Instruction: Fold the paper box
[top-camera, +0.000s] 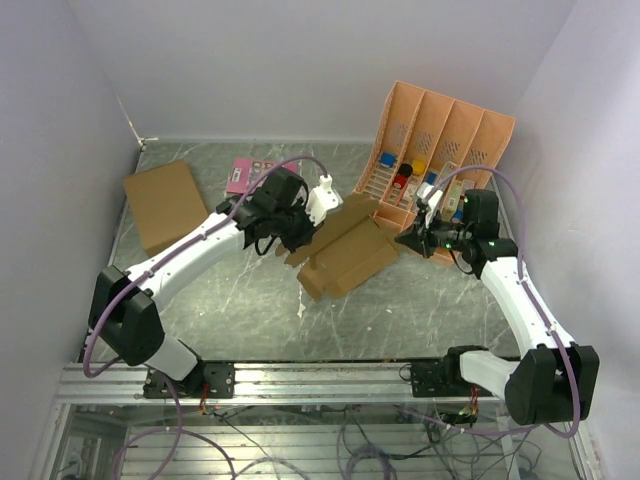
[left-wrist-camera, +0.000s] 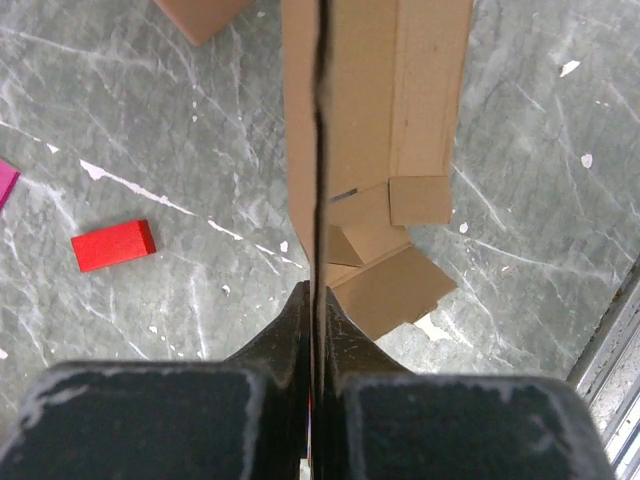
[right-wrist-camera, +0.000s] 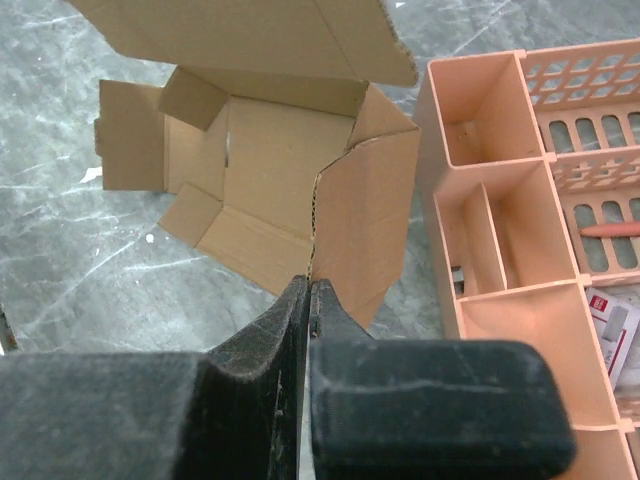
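Both tools pinch the paper box (top-camera: 345, 255): left tool (left-wrist-camera: 315, 292) on one edge, right tool (right-wrist-camera: 308, 287) on a flap.
Half open, it is in the middle of the desk (top-camera: 250, 310).

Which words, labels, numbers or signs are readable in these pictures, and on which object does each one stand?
No text is readable in any view.
Plain brown cardboard paper box: no print visible.
Flat pink card: small marks, too small to read.
White packet in the peach plastic organiser: red mark, too blurred to read.
Small red block: blank on the faces shown.
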